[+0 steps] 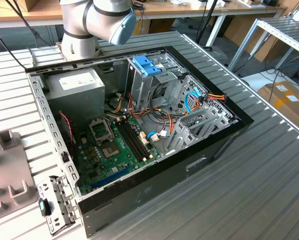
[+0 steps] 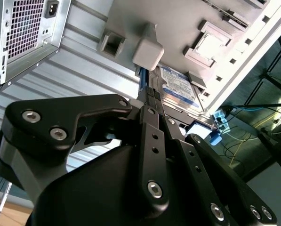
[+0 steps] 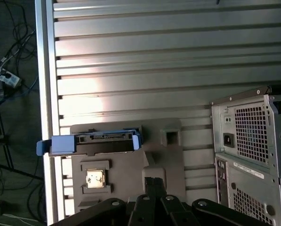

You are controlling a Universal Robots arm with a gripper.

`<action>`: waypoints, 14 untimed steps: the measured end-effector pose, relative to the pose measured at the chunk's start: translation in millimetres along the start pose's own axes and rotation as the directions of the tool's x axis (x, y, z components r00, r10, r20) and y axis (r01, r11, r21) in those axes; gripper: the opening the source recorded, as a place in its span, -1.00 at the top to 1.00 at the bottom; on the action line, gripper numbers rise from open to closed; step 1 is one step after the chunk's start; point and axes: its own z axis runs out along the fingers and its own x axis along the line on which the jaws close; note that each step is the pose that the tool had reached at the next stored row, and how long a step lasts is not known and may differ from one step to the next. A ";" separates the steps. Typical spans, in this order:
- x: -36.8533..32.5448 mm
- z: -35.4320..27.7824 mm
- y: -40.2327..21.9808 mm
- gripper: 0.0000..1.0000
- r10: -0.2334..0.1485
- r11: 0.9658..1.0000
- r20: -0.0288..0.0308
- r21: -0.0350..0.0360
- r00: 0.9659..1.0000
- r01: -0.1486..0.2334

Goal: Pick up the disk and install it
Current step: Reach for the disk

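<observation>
Claw (image 2: 148, 96) fingers look pressed together in both wrist views, with nothing clamped between them. It's hanging over the grey fixture plate (image 3: 171, 157) that sits on the ribbed metal tabletop (image 3: 131, 47).

The disk (image 2: 178, 85) isn't in the claw's grip. In the second wrist view it stands on edge in the fixture plate, just past the claw tips. Its white label with the blue band faces the camera. In the first wrist view you see the disk (image 3: 105, 137) edge-on, connector side toward the camera, ahead of the claw (image 3: 154, 181) and a bit off to one side. There's bare fixture between the two. A light-blue bracket (image 3: 55, 145) wraps around the disk's ends. One end of it pokes out past the plate's edge, on the far side from the claw.

A small raised grey block (image 2: 148, 52) on the plate sits right in front of the claw tips, closer than the disk. The fingers don't touch it.

The computer case (image 3: 253, 155) lies on the same tabletop, off to the claw's other side, away from the disk. Its vented rear panel and power socket face the wrist cameras.

The exterior view has the case (image 1: 139, 125) lying open, showing the motherboard, cables and a blue drive cage. The robot arm (image 1: 99, 20) stands behind the case.
</observation>
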 end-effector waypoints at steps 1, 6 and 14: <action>0.6 0.0 0.0 0.79 0.000 1.000 0.000 0.000 1.000 0.000; 3.5 0.3 -0.2 0.79 0.000 1.000 0.000 0.001 1.000 0.000; 6.2 0.3 -0.3 0.79 0.000 1.000 0.000 0.001 1.000 0.000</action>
